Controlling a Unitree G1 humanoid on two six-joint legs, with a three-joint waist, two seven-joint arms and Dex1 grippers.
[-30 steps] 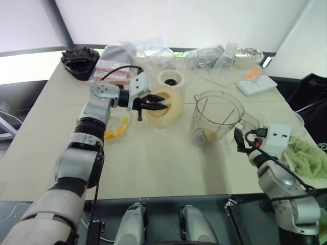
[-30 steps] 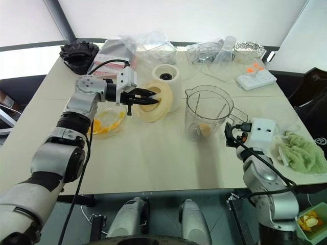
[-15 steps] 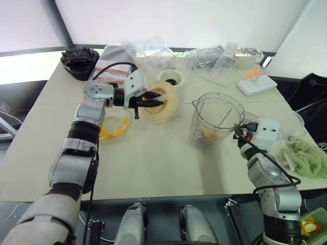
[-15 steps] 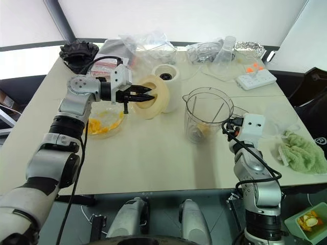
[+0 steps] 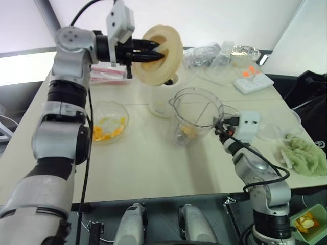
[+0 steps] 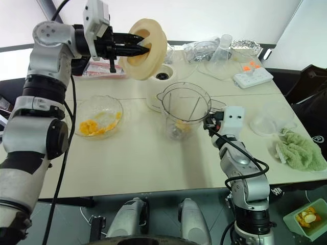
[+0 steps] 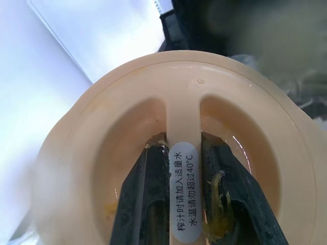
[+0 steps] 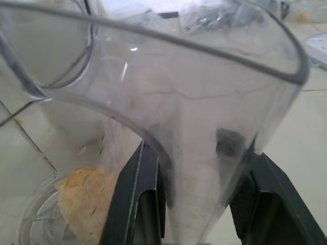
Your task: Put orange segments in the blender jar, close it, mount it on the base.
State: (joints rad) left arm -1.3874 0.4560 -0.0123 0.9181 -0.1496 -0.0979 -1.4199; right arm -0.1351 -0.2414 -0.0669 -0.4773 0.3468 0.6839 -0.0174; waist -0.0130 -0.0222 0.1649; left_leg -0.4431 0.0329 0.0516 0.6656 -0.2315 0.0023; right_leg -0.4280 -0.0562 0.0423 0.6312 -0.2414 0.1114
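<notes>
Two grips are held at once. The lid [image 6: 148, 48] is pinched by its central bar between the narrow fingers of the left gripper [image 6: 137, 49] and is carried on edge, high above and behind the blender jar [image 6: 185, 113]. The jar's handle is clasped between the fingers of the right gripper [image 8: 196, 196], on the side of the jar away from the glass bowl [image 6: 97, 116].

For a clean closing, the lid should be turned flat, centred over the jar's rim and lowered squarely, while the jar is kept steady by its handle.

Orange segments [image 6: 181, 126] are seen at the jar's bottom, and more lie in the bowl. The base [image 6: 159, 89] stands just behind the jar and is partly hidden by it. Whether the lid's skirt needs aligning with the spout cannot be made out.
</notes>
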